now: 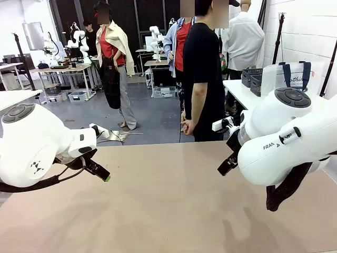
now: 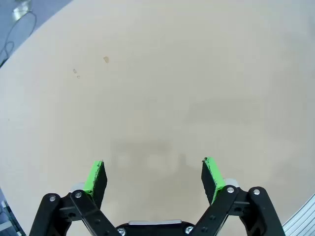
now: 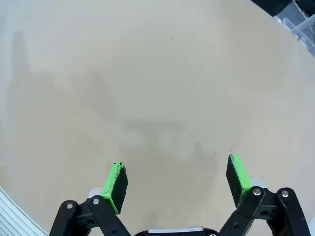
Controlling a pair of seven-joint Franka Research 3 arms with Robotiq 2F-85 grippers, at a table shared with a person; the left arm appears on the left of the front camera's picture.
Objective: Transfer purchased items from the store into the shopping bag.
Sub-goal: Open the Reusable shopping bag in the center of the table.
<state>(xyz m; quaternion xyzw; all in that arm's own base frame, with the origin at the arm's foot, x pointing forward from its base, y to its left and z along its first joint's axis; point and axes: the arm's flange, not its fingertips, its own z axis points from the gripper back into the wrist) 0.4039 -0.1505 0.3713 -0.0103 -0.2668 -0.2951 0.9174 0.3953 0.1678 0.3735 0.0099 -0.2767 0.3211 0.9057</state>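
My left gripper hangs open over the bare beige table top, with nothing between its green pads. My right gripper is open too, above bare table, its pads empty. In the front view the left gripper sits low at the left and the right gripper at the right, both near the table's far half. The shopping bag, translucent with navy straps, stands on a white side table at the far right. The purchased items are out of view.
A person in a black shirt stands at the table's far edge, arms down. Dark grey mesh baskets sit on the white side table beside the bag. A loose black strap hangs under my right arm.
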